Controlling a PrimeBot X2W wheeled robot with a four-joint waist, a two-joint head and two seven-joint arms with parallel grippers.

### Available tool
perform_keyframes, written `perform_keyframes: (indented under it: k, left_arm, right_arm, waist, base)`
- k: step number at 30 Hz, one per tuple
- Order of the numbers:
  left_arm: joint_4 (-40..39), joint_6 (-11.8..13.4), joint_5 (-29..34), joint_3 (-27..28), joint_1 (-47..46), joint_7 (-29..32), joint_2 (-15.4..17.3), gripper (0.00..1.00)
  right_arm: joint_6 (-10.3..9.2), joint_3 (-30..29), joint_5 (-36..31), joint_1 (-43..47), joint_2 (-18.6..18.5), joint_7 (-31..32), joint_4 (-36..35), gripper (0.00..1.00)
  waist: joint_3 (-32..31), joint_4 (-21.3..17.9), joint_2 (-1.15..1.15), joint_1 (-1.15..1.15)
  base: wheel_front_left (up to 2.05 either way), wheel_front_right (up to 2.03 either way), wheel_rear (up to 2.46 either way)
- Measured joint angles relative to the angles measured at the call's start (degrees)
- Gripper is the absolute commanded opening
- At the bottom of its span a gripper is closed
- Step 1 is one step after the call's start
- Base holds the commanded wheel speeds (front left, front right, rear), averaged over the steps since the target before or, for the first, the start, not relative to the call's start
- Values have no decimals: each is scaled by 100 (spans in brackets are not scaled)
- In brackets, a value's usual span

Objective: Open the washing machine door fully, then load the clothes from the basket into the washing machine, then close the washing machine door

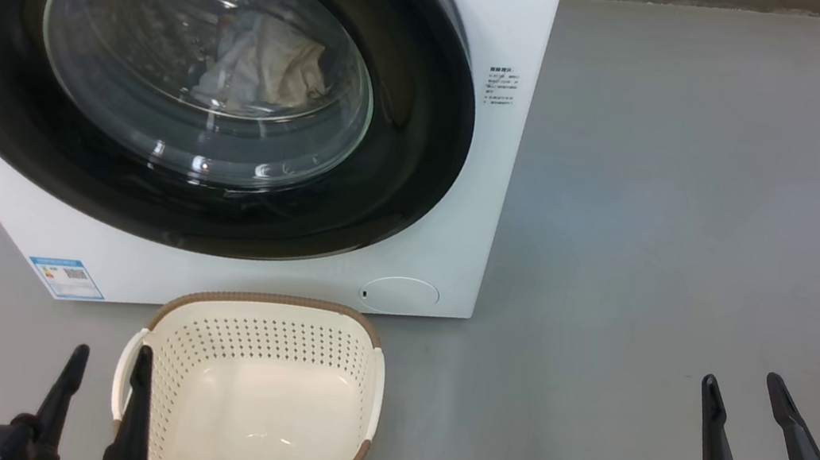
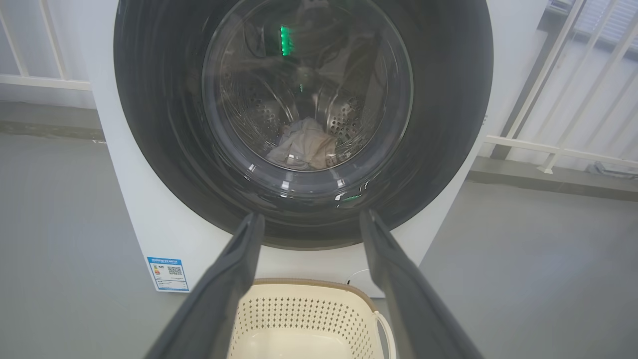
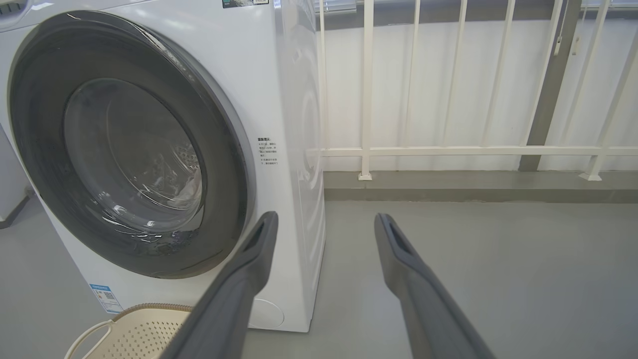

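The washing machine (image 1: 522, 29) (image 2: 149, 219) (image 3: 291, 99) stands with its door (image 1: 401, 181) (image 2: 448, 99) (image 3: 30, 114) shut flat against the front. Behind the glass the clothes (image 1: 265, 65) (image 2: 304, 147) lie in the steel drum as a pale bluish and cream heap. In front of the machine sits the basket (image 1: 271, 307) (image 2: 309, 286) (image 3: 134, 309), with nothing in it. My left gripper (image 1: 111, 360) (image 2: 309, 224) is open at the basket's left rim. My right gripper (image 1: 745, 385) (image 3: 324, 222) is open over bare floor, well to the right of the machine.
Grey floor (image 1: 700, 223) spreads to the right of the machine. A white railing (image 3: 448, 149) on a low kerb runs behind it. A blue label (image 1: 66, 278) and a round white flap (image 1: 401, 293) mark the machine's lower front.
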Motion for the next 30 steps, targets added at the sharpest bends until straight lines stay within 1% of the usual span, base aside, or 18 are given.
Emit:
perform_keyframes:
  k: [17, 30]
  left_arm:
    - [-42, 0, 151, 77, 219, 0, 0, 100]
    - [-62, 0, 102, 137, 226, 0, -2, 100]
  right_arm:
    - [0, -3, 0, 149, 51, 3, 92, 100]
    - [-1, 16, 1, 149, 49, 3, 93, 100]
  waist:
    - [-116, 180, 0, 0]
    - [-111, 197, 0, 0]
  base:
    - [0, 0, 0]
    - [0, 0, 0]
